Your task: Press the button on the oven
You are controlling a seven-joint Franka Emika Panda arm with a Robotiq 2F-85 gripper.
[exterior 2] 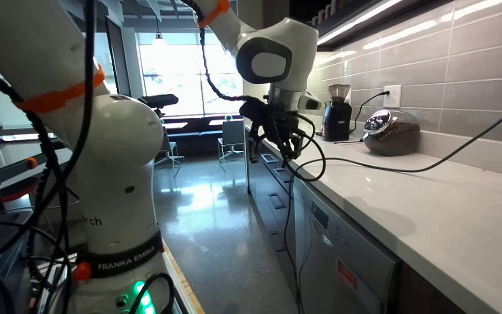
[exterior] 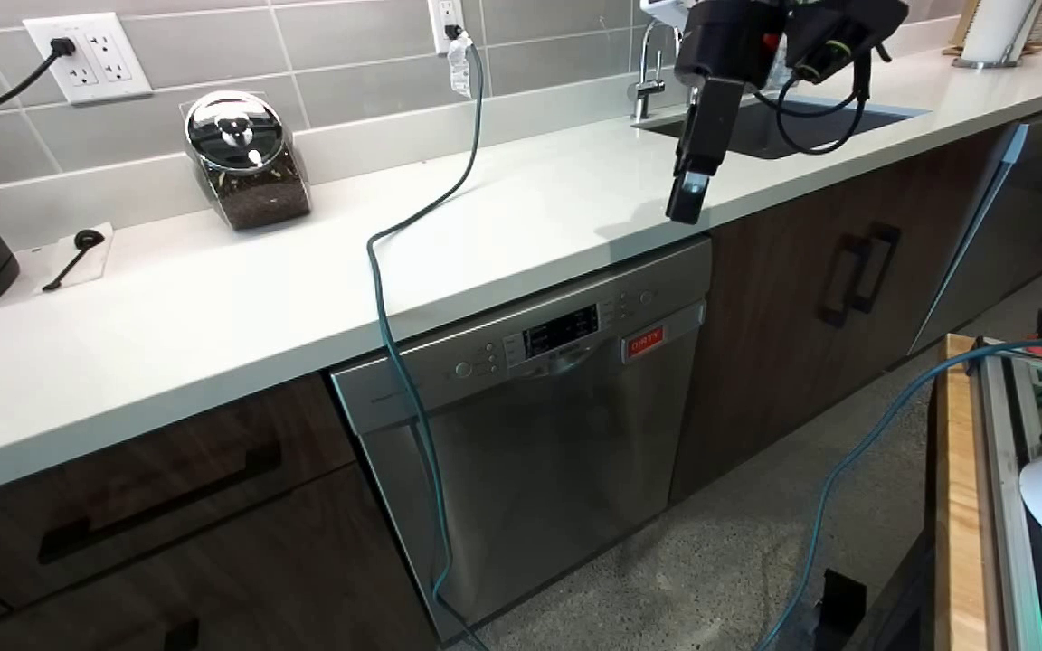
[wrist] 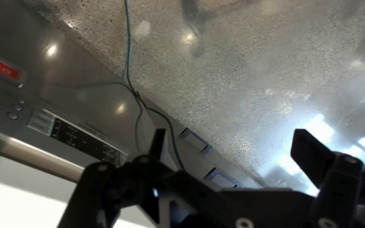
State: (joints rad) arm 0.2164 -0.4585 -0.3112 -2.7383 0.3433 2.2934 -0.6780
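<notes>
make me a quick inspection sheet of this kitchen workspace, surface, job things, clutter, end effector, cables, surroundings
Surface: white countertop, long cable lying across it
Job's things: steel appliance, seemingly a dishwasher; buttons, display and red DIRTY label visible
Clutter: jar, black grinder
End effector: open, nothing held, not on the buttons
Cables: long cable plugged into wall outlet, hanging down past appliance's front; black loops near end effector
Surroundings: sink, faucet, dark cabinet doors

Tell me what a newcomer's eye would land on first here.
Probably the white arm, looming in the left foreground of an exterior view. Next, the red DIRTY sign on the front of the steel dishwasher, under the countertop. In the wrist view, black jaws stand apart at the bottom, holding nothing.
</notes>
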